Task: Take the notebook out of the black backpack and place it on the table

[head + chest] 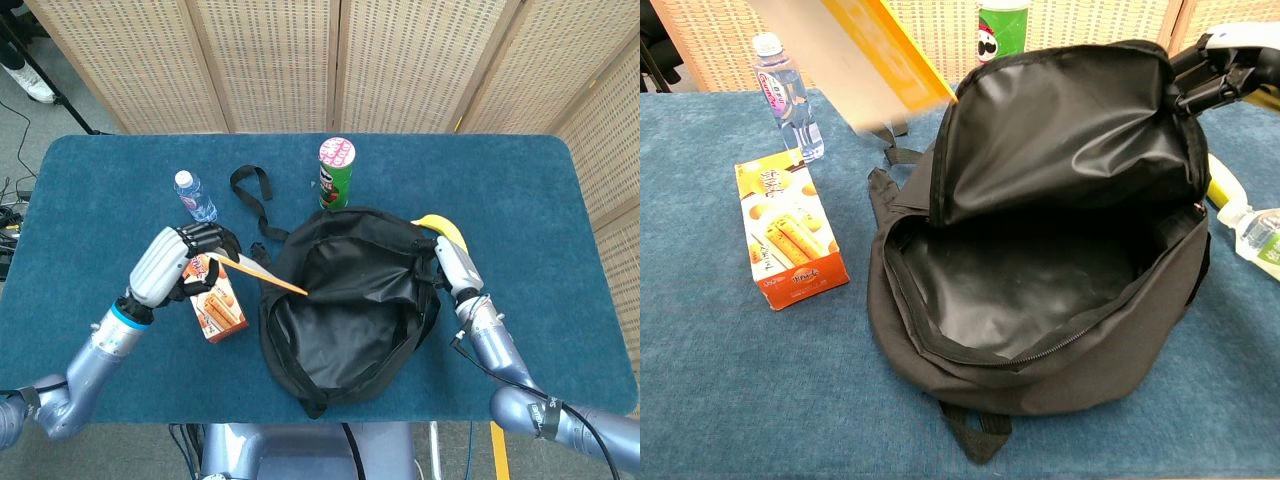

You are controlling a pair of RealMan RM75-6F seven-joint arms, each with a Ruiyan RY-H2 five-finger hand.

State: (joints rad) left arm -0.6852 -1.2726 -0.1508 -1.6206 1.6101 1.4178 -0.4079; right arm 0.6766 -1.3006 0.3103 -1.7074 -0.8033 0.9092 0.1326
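The black backpack lies open in the middle of the table, its inside showing nothing in it. My left hand is lifted to the left of the bag, above the snack box, and grips the notebook, a thin orange-edged book pointing toward the bag. In the chest view the notebook hangs blurred at the top left, clear of the bag, and the left hand is out of frame. My right hand grips the bag's upper right rim and holds the flap up.
An orange snack box lies under the left hand, a water bottle behind it. A green crisps can stands behind the bag. A loose strap curls at the back left. A banana and a small bottle lie at the right.
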